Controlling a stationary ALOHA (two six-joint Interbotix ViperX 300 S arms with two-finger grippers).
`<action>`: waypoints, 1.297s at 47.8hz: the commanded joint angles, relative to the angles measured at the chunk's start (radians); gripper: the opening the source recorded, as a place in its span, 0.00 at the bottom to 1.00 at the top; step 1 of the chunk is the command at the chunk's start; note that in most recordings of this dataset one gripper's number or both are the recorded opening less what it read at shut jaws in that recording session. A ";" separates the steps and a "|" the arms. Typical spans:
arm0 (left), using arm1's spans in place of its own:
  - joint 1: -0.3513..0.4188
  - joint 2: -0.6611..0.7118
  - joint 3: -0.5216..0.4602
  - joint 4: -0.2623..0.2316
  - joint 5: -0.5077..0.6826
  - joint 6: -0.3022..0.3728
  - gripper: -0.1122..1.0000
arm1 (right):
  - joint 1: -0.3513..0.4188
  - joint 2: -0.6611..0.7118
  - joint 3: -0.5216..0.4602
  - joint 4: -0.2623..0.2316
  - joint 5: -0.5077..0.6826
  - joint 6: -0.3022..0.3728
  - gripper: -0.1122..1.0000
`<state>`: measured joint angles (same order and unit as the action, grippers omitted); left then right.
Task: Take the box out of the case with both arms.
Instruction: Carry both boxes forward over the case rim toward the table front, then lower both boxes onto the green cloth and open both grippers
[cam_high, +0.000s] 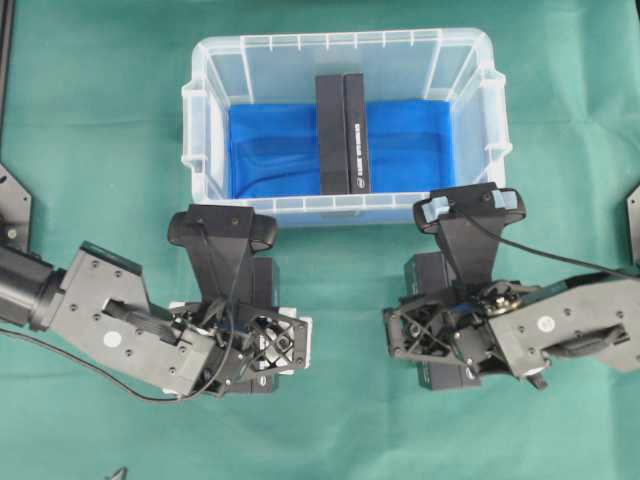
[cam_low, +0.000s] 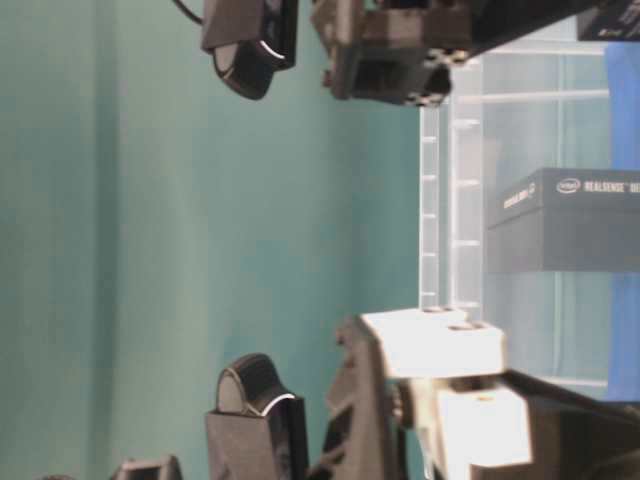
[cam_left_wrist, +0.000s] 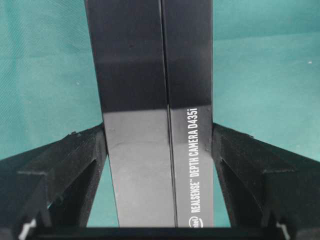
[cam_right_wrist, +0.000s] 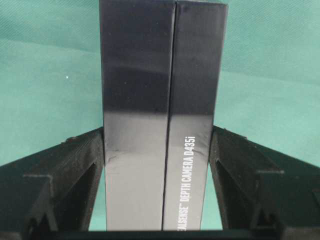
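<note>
Black box (cam_left_wrist: 135, 75) pinched by left hand (cam_left_wrist: 159, 145); second black box (cam_right_wrist: 135, 65) pinched by right hand (cam_right_wrist: 159, 145), over green counter (cam_high: 100, 150). Third box (cam_high: 343, 130) sits in case (cam_high: 340, 40).

Table (cam_high: 90, 150) w/ green cloth cover, slight creases. Directly on it: clear plastic case (cam_high: 345, 205), upper centre in overhead view, ribbed rim, blue sheet lining bottom. Thin black cable (cam_high: 60, 352) trails over cloth, lower left.

Case (cam_high: 470, 60) translucent plastic; boxes (cam_left_wrist: 150, 150) glossy black card (white print); cloth (cam_high: 100, 100) matt.
</note>
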<state>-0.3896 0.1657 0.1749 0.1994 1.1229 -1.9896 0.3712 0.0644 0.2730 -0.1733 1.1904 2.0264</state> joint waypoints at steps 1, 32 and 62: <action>-0.005 -0.021 -0.008 0.006 -0.002 -0.012 0.68 | 0.006 -0.014 -0.009 -0.005 -0.006 0.000 0.70; -0.006 -0.057 0.058 -0.014 -0.098 -0.031 0.68 | 0.005 -0.012 0.005 -0.005 -0.012 0.000 0.70; -0.009 -0.078 0.086 -0.061 -0.127 -0.026 0.93 | 0.006 -0.014 0.017 -0.005 -0.029 0.002 0.94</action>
<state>-0.3958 0.1181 0.2730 0.1381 0.9971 -2.0141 0.3712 0.0690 0.2991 -0.1749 1.1597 2.0264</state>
